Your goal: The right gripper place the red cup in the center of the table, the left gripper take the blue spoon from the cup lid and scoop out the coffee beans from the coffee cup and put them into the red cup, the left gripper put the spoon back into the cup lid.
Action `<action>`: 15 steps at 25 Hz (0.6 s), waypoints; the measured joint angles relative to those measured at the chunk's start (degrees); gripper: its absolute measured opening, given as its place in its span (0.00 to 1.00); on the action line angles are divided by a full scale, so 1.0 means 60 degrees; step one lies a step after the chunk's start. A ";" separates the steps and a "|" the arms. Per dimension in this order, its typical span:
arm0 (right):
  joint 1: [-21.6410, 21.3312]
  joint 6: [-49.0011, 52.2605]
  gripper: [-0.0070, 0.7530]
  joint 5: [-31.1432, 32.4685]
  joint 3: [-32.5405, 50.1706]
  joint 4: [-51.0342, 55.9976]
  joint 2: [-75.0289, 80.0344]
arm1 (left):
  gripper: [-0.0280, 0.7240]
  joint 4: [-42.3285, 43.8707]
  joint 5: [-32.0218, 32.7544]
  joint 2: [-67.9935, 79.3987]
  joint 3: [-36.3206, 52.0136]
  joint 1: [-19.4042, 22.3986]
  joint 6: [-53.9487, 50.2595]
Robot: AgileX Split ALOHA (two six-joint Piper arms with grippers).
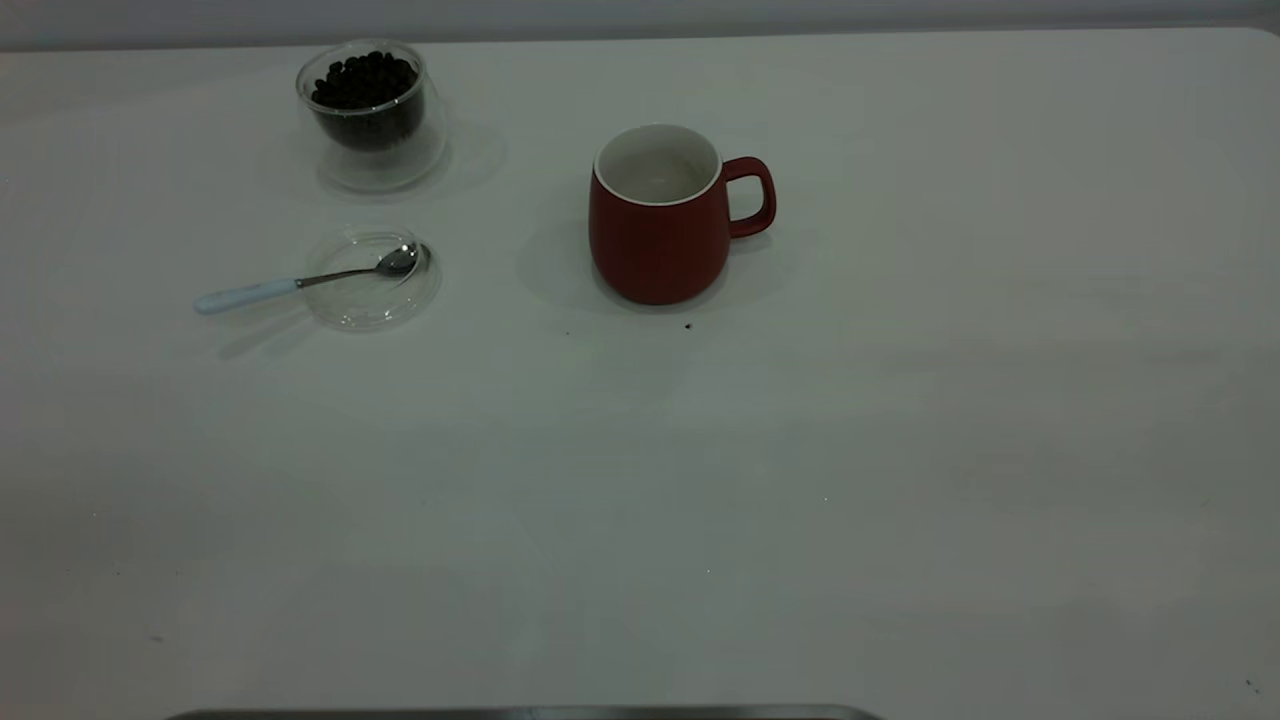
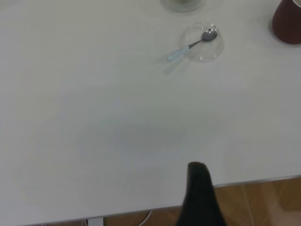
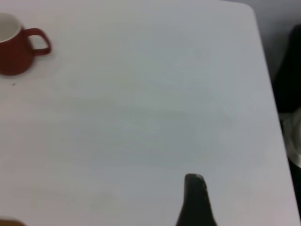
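The red cup (image 1: 655, 235) stands upright near the middle of the table (image 1: 800, 480), handle pointing right and white inside bare; it also shows as the red cup (image 2: 288, 23) and red cup (image 3: 11, 52). The coffee cup (image 1: 372, 115) at the back left holds the coffee beans (image 1: 365, 85). In front of it lies the cup lid (image 1: 370, 290), with the blue spoon (image 1: 300, 282) resting bowl-in-lid, handle pointing left. The exterior view shows neither arm. My left gripper (image 2: 200, 172) hangs open over the table's near edge, far from the blue spoon (image 2: 190, 45) and the cup lid (image 2: 209, 52). My right gripper (image 3: 194, 181) is open, far from the mug.
Tiny dark specks (image 1: 688, 326) lie just in front of the mug. The left wrist view shows the table edge (image 2: 254, 181) with wooden floor beyond. A dark object (image 3: 289, 70) stands past the table's side edge in the right wrist view.
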 joint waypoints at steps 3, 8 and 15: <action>0.0452 0.0047 0.79 0.0000 0.0000 -0.0072 0.0000 | 0.83 0.0000 0.0000 0.0000 0.0000 0.0000 0.0000; 0.0573 0.0385 0.79 0.0000 0.0000 -0.0387 0.0000 | 0.83 0.0000 0.0000 0.0000 0.0000 0.0000 0.0006; 0.0573 0.0443 0.79 0.0000 0.0000 -0.0409 0.0000 | 0.83 0.0000 0.0000 0.0000 0.0000 0.0000 0.0006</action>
